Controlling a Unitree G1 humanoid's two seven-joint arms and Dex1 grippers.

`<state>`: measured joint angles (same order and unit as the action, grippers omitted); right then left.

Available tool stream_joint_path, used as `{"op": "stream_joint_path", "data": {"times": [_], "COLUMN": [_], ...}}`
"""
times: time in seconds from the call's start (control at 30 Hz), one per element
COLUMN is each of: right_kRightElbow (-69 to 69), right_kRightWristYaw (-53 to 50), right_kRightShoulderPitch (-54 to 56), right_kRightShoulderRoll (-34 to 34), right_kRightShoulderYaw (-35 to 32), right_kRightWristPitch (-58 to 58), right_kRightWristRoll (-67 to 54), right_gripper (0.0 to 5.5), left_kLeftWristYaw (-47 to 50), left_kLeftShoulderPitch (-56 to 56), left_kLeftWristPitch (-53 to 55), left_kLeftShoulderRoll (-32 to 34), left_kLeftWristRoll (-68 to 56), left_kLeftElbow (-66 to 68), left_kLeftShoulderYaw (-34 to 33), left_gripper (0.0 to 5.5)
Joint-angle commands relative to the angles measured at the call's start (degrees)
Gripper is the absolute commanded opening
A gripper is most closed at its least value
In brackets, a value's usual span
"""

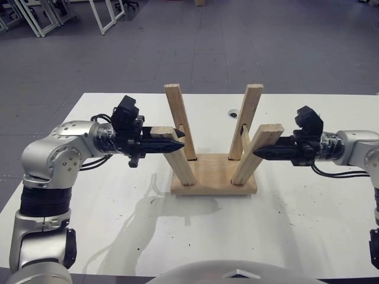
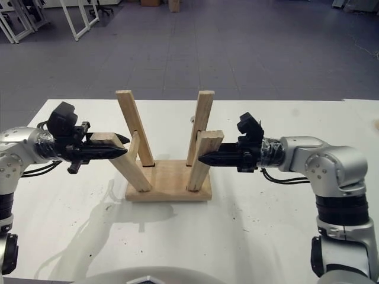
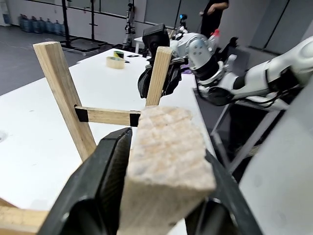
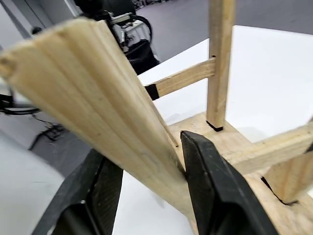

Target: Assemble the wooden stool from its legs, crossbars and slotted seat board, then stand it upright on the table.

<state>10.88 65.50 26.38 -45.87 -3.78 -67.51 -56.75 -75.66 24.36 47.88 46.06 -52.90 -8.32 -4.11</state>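
Observation:
The wooden stool lies upside down on the white table (image 1: 106, 236), its seat board (image 1: 216, 177) flat and its legs pointing up and splayed outward. My left gripper (image 1: 176, 141) is shut on the top end of the near left leg (image 1: 183, 165). My right gripper (image 1: 259, 152) is shut on the top end of the near right leg (image 1: 246, 165). The two far legs (image 1: 179, 115) (image 1: 249, 115) stand free behind them. A crossbar (image 3: 107, 116) with dark ends joins the near and far right legs. In the right wrist view, black fingers (image 4: 210, 181) clamp the near right leg (image 4: 98, 98) from both sides.
A round cable hole (image 1: 233, 112) sits in the table behind the stool. Bare table surface lies in front of the stool and to both sides. Grey floor and white frames (image 1: 35, 15) lie beyond the far edge. A tape roll (image 3: 115, 61) rests on another table.

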Motion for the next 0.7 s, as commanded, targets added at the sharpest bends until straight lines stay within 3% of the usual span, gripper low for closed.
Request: {"op": "stream_joint_path", "data": {"times": [0.03,0.1,0.2,0.43,0.7], "right_kRightElbow": [-3.11,-7.51,-14.02,-23.83,-39.93], "right_kRightWristYaw": [0.96,-0.90,-5.41,-11.21,-4.59], "right_kRightShoulderPitch": [4.50,8.22,11.06,11.49,13.46], "right_kRightShoulderRoll": [-0.59,0.47,2.53,7.90,3.28], "right_kRightShoulderYaw": [-1.75,-2.60,-1.44,-2.20,-0.44], "right_kRightWristPitch": [-18.97,-23.88,-24.96,-19.87,-5.13], "right_kRightWristRoll": [-15.14,-18.93,-20.32,-11.54,4.72], "right_gripper": [1.77,1.77,2.46,3.76,3.76], "left_kLeftWristYaw": [-4.57,-5.18,-2.84,-1.57,-3.82], "left_kLeftShoulderPitch": [-0.24,1.19,4.71,13.00,14.74], "left_kLeftWristPitch": [13.95,18.45,21.30,9.28,8.66], "left_kLeftShoulderRoll": [2.97,3.92,2.08,-3.41,-2.33], "left_kLeftWristRoll": [-8.23,-11.26,-11.52,4.71,7.79], "left_kLeftElbow": [0.91,1.70,7.43,27.32,37.56], "left_kLeftShoulderYaw": [2.44,2.74,2.80,7.20,2.32], "left_gripper": [1.38,1.38,1.98,2.94,2.94]}}
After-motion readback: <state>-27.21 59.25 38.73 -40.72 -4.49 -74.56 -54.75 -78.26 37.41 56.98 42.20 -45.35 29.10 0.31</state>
